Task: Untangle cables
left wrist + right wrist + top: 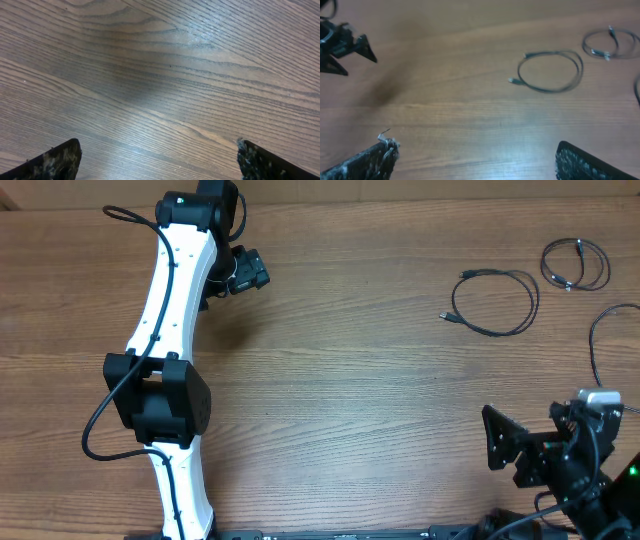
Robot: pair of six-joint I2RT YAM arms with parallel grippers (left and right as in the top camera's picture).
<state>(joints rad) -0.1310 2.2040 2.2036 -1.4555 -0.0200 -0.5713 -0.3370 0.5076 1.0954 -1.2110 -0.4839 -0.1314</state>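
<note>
Three thin black cables lie apart at the far right of the table. One is a wide single loop (497, 302) (551, 71) with small plug ends. A small tighter coil (575, 263) (610, 44) lies beyond it. A third cord (600, 330) (637, 87) curves off the right edge. My right gripper (505, 448) (475, 150) is open near the front right, well short of the loop, with only bare wood between its fingers. My left gripper (252, 272) (157, 150) is open over bare table at the far left, far from the cables.
The white left arm (170, 330) stretches from the front edge to the back left, with its thick black wire (95, 420) looping beside it. The wooden table (350, 400) lies between the two arms. In the right wrist view the left gripper (340, 45) shows at upper left.
</note>
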